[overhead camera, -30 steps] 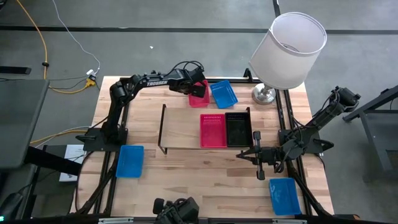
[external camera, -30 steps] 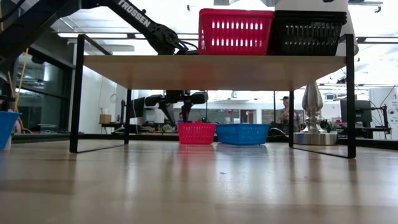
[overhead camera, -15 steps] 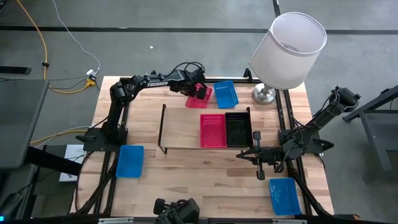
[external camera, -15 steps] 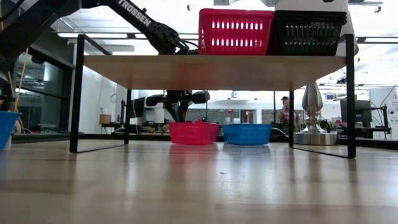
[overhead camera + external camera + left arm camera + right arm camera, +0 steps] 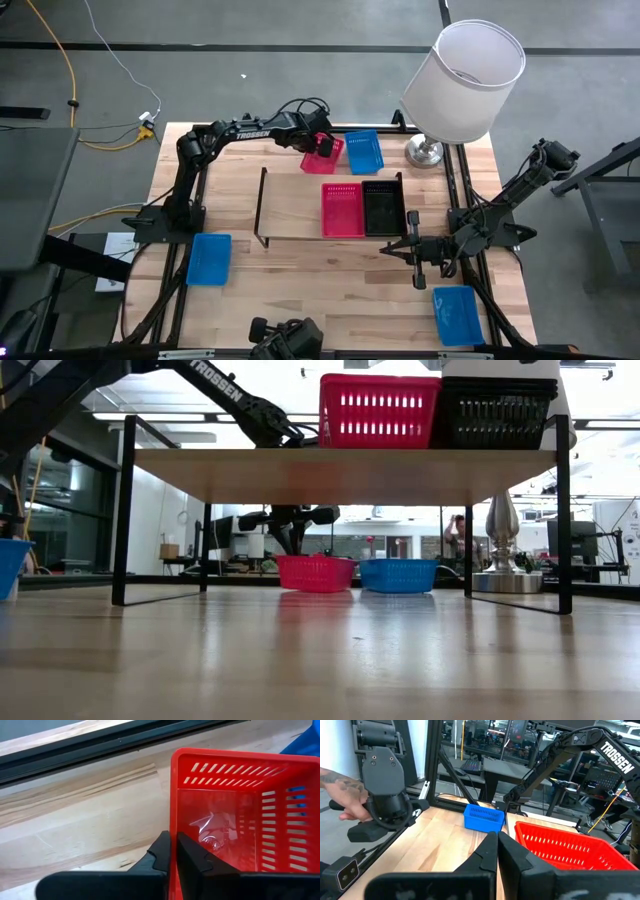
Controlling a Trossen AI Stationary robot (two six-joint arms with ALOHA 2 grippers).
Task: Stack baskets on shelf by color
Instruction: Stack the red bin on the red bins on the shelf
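Jaws of the left gripper [image 5: 172, 851] pinch one wall of a red basket [image 5: 322, 155] lying behind the shelf [image 5: 290, 205], beside a blue basket [image 5: 363, 151]. Light, thin plastic; that rim-wall grip should carry it. The right gripper [image 5: 416, 250], jaws closed and empty, waits beside the shelf.

Red, blue and black baskets on pale wood

A red basket [image 5: 342, 208] and a black basket [image 5: 382, 206] (both slotted with rows of small holes) sit on the light wood shelf [image 5: 291, 204]; another red basket [image 5: 240, 815] is pinched by the dark left gripper [image 5: 173, 854], beside a blue basket [image 5: 361, 151]. Two more blue baskets [image 5: 209, 258] [image 5: 456, 313] lie on the table [image 5: 330, 290], away from a white lampshade [image 5: 463, 80].
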